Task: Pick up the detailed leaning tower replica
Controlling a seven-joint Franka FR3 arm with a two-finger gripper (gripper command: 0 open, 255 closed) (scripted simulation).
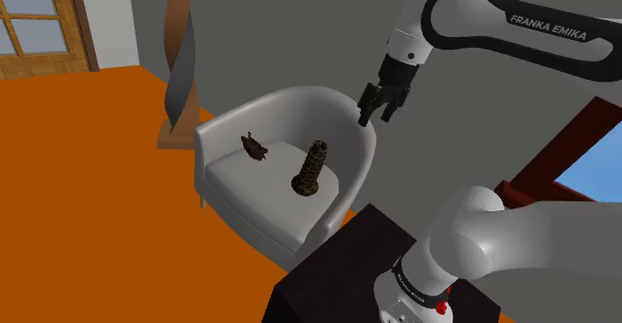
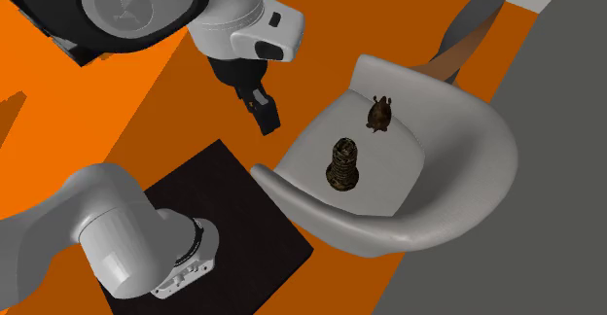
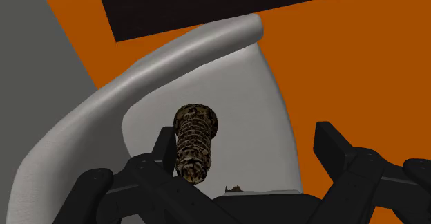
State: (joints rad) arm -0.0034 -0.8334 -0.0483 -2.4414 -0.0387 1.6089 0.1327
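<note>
- Claw (image 1: 377, 107): fingers stand apart with nothing between them. It hangs high over the chair (image 1: 289, 100), near the rim on the stand's side.
- Tower (image 1: 311, 168): it stands on the seat, about mid-seat and nearer that rim, well below the claw and not touched.
- Long axis: roughly upright with a slight lean. I judge the grip must come from above, with the fingers closing across the shaft.
- Offset: in the wrist view the tower (image 3: 195, 143) lies close by one finger rather than midway, so a small sideways shift seems needed before the descent.
- Figurine (image 1: 257, 149): a small dark thing sits toward the seat's far edge, apart from the tower.
- Views: the shoulder view shows the lean and the height gap. The wrist view shows the tower obliquely, with its shaft in view from base to top, and gives the sideways offset.
</note>
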